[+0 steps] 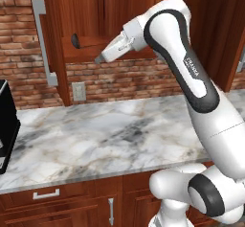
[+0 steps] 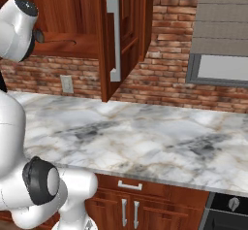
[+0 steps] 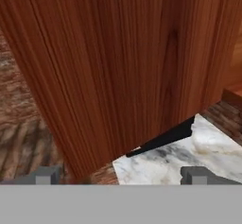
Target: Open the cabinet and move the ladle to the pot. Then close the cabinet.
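The reddish-brown wall cabinet [image 1: 124, 10] stands open, its left door [image 1: 52, 39] and right door [image 2: 127, 30] both swung out. On its bottom shelf lies the ladle [image 1: 83, 40], dark bowl to the left, also seen as the ladle [image 2: 52, 38] from the right base camera. My gripper [image 1: 102, 58] hangs just in front of and below the shelf edge, right of the ladle's bowl, pointing down-left. In the hand view my gripper [image 3: 122, 176] is open with nothing between its fingertips [image 3: 45, 176], facing a wooden door panel [image 3: 113, 67] and the counter [image 3: 170, 164]. The pot is out of view.
A marble counter [image 1: 105, 135] runs below the cabinet. A black appliance [image 1: 7, 125] stands at its left end. A wall outlet [image 1: 79, 92] sits on the brick wall. A window with a grey blind and a stove's corner [image 2: 227, 209] are to the right.
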Controlling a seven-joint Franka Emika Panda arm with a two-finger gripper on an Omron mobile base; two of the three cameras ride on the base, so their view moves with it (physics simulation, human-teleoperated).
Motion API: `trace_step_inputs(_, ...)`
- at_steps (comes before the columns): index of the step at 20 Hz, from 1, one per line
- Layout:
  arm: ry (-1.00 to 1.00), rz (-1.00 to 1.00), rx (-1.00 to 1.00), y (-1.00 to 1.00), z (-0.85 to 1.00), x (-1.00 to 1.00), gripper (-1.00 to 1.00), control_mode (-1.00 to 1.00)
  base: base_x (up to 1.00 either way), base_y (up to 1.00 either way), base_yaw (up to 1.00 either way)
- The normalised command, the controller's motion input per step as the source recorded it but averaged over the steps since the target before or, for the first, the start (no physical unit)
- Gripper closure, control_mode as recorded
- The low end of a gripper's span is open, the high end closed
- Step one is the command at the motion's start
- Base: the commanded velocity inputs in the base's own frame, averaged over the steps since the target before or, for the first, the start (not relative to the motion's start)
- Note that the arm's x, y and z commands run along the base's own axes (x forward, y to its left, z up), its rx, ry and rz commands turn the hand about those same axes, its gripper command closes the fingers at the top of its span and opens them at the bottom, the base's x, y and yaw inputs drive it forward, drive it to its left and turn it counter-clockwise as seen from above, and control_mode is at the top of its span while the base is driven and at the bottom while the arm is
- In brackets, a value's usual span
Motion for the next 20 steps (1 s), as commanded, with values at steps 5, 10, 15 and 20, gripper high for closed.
trace_step_inputs(5,-0.05,-0.22,-0.03,-0.15,0.00,0.18,-1.00,-1.00,0.00,0.00,0.00)
trace_step_inputs(10,0.00,-0.23,-0.01,-0.08,0.00,0.29,-1.00,-1.00,0.00,0.00,0.00)
trace_step_inputs(15,-0.04,-0.22,-0.03,-0.02,0.00,0.25,-1.00,-1.00,0.00,0.00,0.00)
trace_step_inputs(20,-0.03,-0.21,-0.02,-0.01,-0.01,0.27,-1.00,-1.00,0.00,0.00,0.00)
